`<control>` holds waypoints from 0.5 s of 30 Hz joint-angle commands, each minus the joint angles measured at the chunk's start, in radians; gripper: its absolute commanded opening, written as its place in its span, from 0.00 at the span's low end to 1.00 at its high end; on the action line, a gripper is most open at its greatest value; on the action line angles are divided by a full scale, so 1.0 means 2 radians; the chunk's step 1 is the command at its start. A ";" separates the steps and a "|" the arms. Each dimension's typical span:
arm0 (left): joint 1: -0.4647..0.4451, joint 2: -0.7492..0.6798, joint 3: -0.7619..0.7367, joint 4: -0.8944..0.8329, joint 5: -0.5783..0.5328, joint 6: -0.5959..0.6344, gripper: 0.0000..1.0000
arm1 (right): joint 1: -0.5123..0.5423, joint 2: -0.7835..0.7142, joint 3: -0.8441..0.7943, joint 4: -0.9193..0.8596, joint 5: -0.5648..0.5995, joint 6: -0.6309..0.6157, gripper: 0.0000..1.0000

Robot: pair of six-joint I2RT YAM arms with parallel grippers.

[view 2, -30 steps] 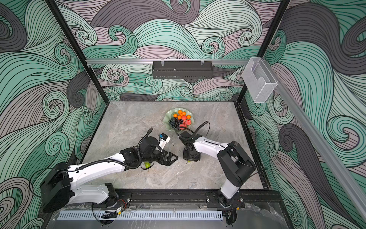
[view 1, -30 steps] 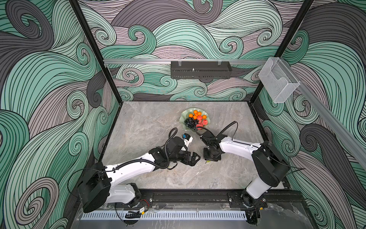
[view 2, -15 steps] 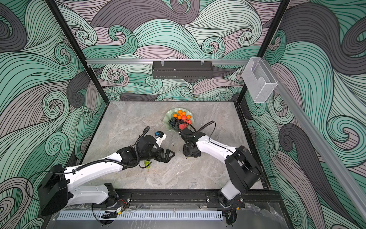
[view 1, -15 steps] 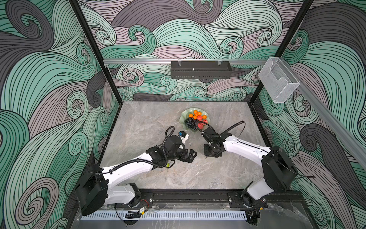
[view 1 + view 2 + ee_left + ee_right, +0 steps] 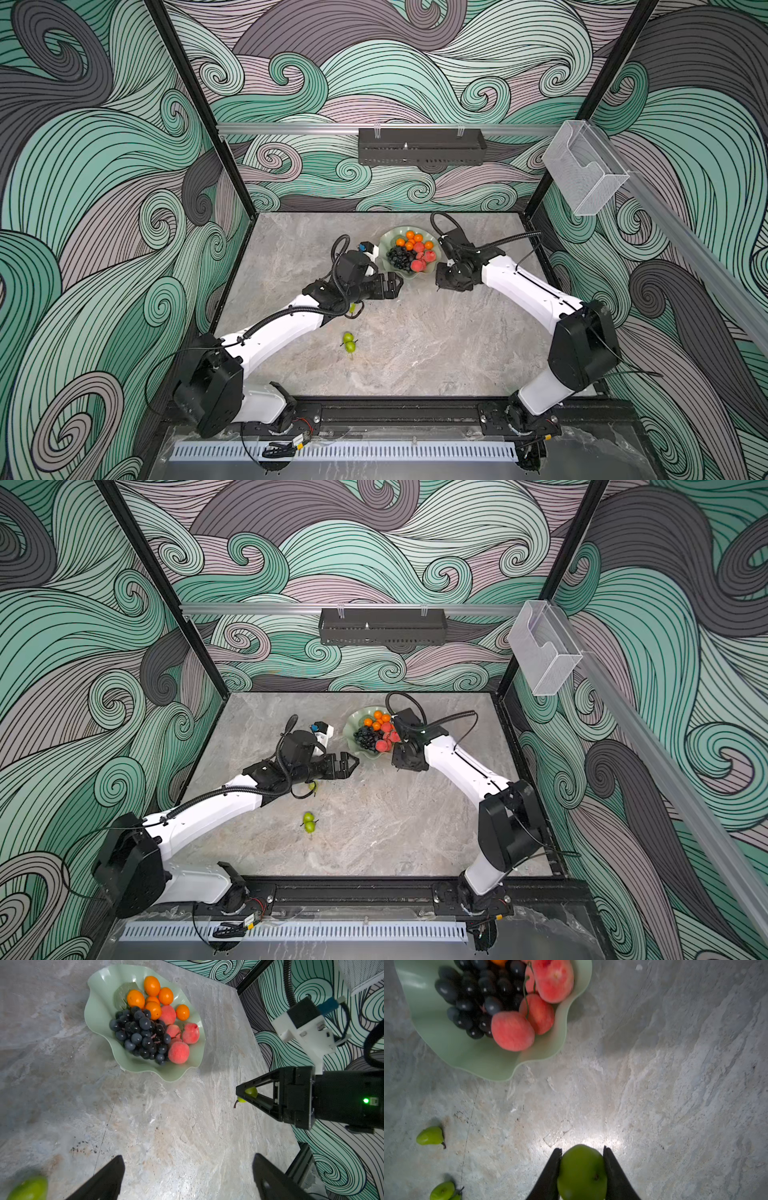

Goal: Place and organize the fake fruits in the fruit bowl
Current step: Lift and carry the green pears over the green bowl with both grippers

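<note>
Pale mint-green plastic with a wavy rim, the fruit bowl sits toward the far middle of the grey stone-patterned counter. It is well filled: oranges at its far side, the dark grape bunch toward its left, and pinkish-red peaches at its near right. The right pincer is closed narrowly on a green pear, one finger against each flank of the fruit. It is over the counter just beside the bowl's near-right rim, not touching it. The left wrist view shows this pear pinched at the very tips, its dark stem poking out past them. The left pincer is spread wide with nothing between its fingers, over the counter just in front of the bowl's near-left edge. More fruit lies loose on the counter outside the bowl. A pair of pears, touching each other, is well toward the front, and a single pear lies half hidden beneath the left arm's wrist.
</note>
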 commanded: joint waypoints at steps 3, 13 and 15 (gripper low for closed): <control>0.017 0.053 0.056 0.001 0.030 -0.006 0.99 | -0.019 0.049 0.070 -0.019 0.008 -0.035 0.31; 0.055 0.116 0.118 -0.005 0.085 -0.010 0.98 | -0.024 0.143 0.187 -0.030 -0.006 -0.073 0.31; 0.065 0.122 0.119 0.000 0.089 -0.012 0.98 | -0.024 0.160 0.212 -0.031 -0.020 -0.080 0.31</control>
